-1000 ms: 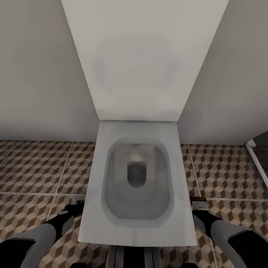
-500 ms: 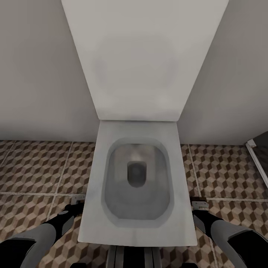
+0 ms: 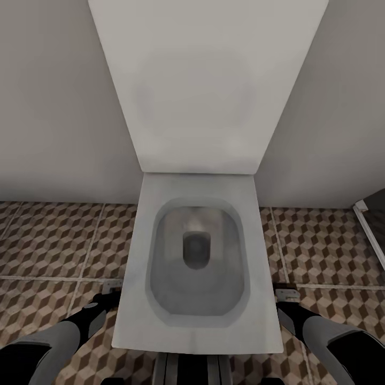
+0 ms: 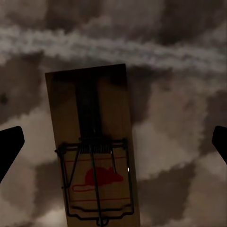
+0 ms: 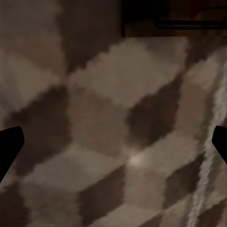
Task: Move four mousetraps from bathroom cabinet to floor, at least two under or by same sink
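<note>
Bathroom floor (image 3: pixel 48 240) unchanged since earlier frame; mousetrap (image 4: pixel 94 151) lies flat between left gripper (image 4: pixel 113 142) spread fingertips; right gripper (image 5: pixel 113 142) released.

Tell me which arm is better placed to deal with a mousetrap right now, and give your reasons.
Left. Its wrist view shows a mousetrap lying flat on the tiled floor between the open left claw fingertips. The right claw, also open, faces bare tiles.

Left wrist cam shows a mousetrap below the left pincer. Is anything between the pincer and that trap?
Nothing visible is. In the left wrist view the mousetrap lies flat on the patterned bathroom floor, in the open gap between the left pincer's two dark fingertips, which sit wide apart at either edge. Nothing overlaps the trap.
</note>
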Tool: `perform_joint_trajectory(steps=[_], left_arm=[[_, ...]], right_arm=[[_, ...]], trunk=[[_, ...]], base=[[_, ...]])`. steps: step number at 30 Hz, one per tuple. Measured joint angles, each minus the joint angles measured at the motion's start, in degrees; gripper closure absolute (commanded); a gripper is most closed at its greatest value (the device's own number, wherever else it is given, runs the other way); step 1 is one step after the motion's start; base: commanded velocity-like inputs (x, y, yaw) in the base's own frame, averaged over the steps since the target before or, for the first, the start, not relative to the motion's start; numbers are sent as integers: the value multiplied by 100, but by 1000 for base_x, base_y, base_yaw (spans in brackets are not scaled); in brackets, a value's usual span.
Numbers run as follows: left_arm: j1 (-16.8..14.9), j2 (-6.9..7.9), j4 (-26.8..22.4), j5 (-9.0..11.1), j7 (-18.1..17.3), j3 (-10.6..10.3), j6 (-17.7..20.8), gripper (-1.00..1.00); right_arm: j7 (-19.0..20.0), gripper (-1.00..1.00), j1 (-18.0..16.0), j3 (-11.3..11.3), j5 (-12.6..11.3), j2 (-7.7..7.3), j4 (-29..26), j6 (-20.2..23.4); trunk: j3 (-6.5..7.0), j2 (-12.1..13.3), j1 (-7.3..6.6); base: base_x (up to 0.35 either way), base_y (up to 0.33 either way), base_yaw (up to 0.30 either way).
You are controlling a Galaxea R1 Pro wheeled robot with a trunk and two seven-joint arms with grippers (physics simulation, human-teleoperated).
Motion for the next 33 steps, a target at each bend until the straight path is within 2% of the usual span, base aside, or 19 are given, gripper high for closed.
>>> perform_joint_trajectory(steps=[16, 33], left_arm=[[0, 8, -14, 8, 12, 2, 4, -100], [0, 21, -13, 49, 24, 17, 15, -100]], right_arm=[[-1, -100, 0, 0, 0, 11, 0, -54], [-1, -100, 0, 0, 1, 22, 0, -199]], trunk=[[0, 0, 1], [0, 0, 3]], base=[[-19, 0, 0], [-282, 0, 0]])
